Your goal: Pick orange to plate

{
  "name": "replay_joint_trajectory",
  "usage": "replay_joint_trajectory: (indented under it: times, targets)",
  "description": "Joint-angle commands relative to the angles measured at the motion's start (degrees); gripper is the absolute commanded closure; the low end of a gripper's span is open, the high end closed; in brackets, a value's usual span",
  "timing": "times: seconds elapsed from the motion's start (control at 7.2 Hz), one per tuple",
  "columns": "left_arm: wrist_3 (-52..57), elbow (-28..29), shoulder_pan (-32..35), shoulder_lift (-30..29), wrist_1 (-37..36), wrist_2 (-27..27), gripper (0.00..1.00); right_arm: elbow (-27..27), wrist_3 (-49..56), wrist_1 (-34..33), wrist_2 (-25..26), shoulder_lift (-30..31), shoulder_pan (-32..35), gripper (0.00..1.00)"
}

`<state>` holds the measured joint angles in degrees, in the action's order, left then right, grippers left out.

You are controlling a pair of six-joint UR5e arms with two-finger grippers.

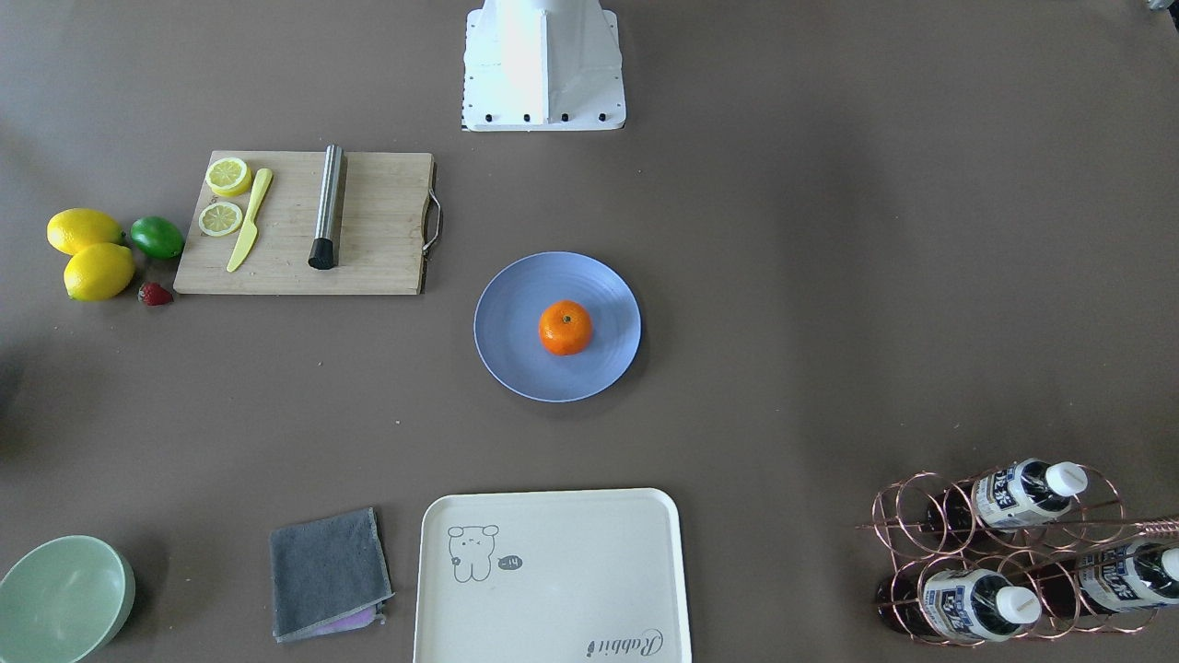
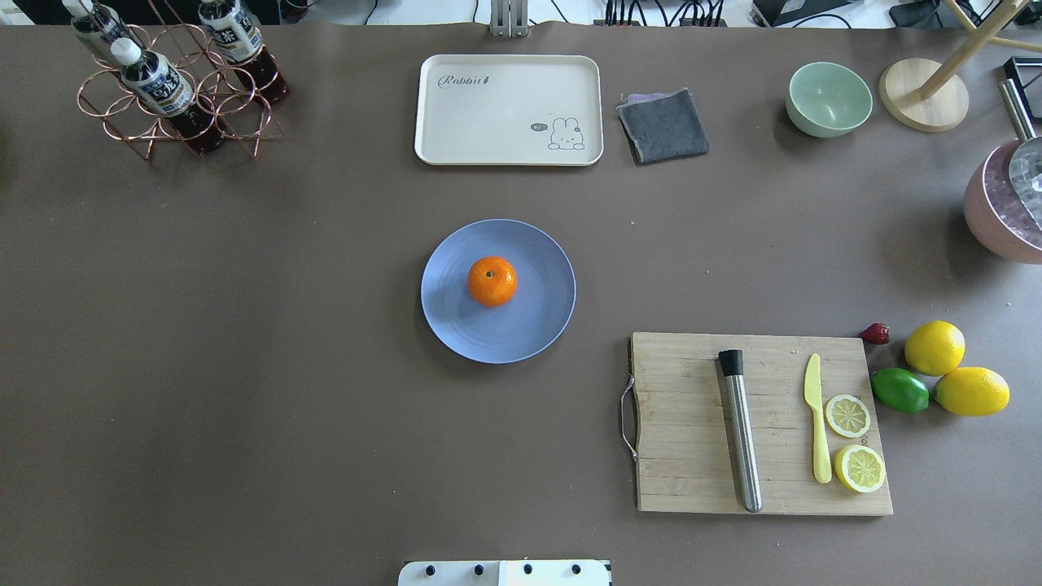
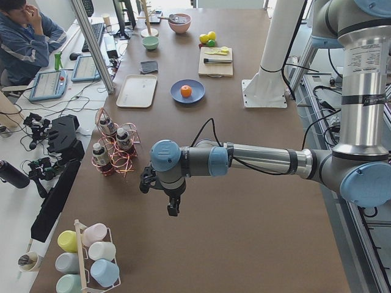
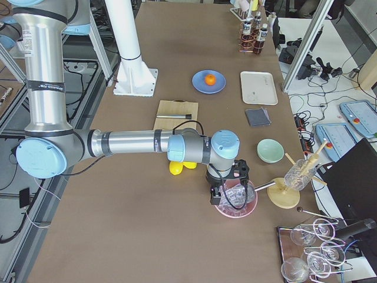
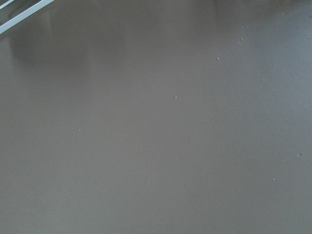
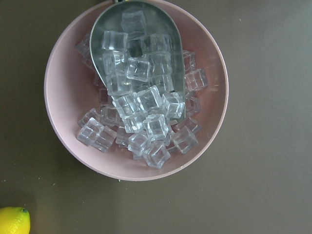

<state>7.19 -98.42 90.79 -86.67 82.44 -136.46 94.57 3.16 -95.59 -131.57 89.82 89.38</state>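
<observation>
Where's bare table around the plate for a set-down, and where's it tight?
Widest free patch: the robot's-left half, from the plate out to below the bottle rack. Also the band between plate and cream tray, and the stretch between plate, grey cloth and cutting board. Crowded: lemons, lime and strawberry beside the board.

Bright, even light falls from above. The orange [image 1: 566, 327] throws a soft shadow on the plate [image 1: 516, 364]. Ice cubes [image 6: 141, 107] below the jaws of the right gripper [image 4: 222, 196] sparkle with glare. The table [image 5: 156, 146] below the jaws of the left gripper [image 3: 173, 206] looks dim and a little blurry.
</observation>
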Motion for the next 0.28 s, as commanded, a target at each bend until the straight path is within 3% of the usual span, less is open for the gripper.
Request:
replay_joint_trajectory:
  times: [0.0,0.14]
  targets:
    - [-0.2,0.2,0.0,0.1,0.0,0.0,0.02,0.0,-0.1,0.0,0.0,0.0,0.0,0.0]
    - [-0.2,0.6,0.0,0.1,0.0,0.0,0.02,0.0,-0.1,0.0,0.0,0.0,0.0,0.0]
